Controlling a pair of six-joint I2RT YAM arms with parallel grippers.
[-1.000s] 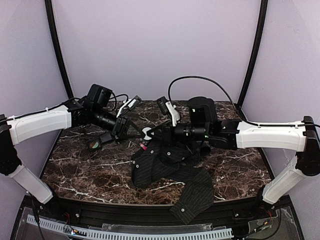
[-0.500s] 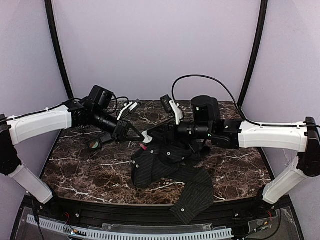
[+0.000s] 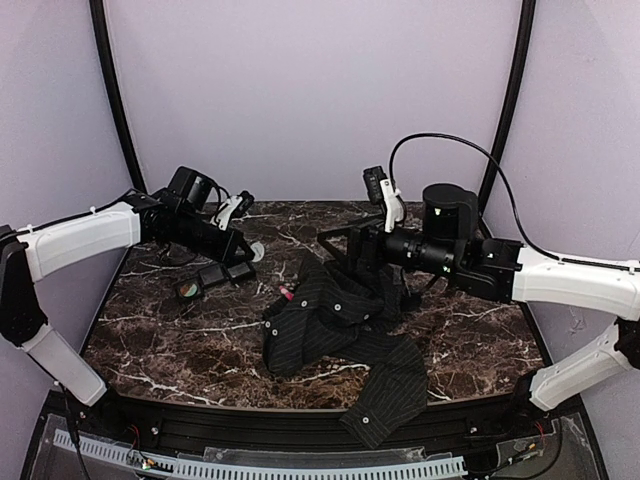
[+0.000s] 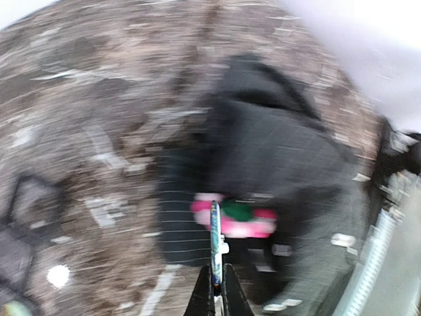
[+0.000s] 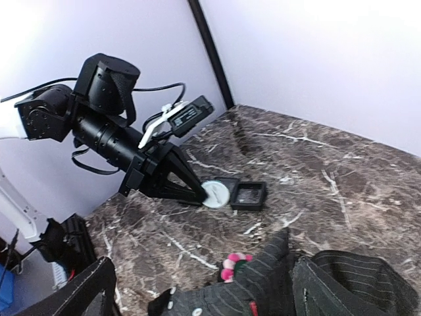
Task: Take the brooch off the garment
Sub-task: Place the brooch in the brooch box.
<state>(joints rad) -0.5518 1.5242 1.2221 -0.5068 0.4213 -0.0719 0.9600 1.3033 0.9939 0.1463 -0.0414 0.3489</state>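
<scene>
The black pinstriped garment point(image 3: 330, 320) lies crumpled mid-table. The pink-petalled brooch point(image 3: 285, 293) sits at its left edge, and also shows in the right wrist view point(image 5: 235, 264) and, blurred, in the left wrist view point(image 4: 233, 217). My left gripper point(image 3: 250, 252) is left of the garment and shut on a thin round white disc point(image 5: 216, 193), which is edge-on between its jaws point(image 4: 214, 237). My right gripper point(image 3: 332, 245) hovers open above the garment's far edge with nothing between its fingers.
Two small black square trays point(image 3: 212, 273) point(image 3: 238, 271) sit just under the left gripper. Another tray point(image 3: 187, 290), holding something round, lies to their left. Part of the garment hangs over the table's front edge point(image 3: 385, 395). A lilac wall encloses the back and sides.
The right gripper opened, let go of the garment and drew back to the right. The left gripper pulled away to the left with the white disc, off the garment.
</scene>
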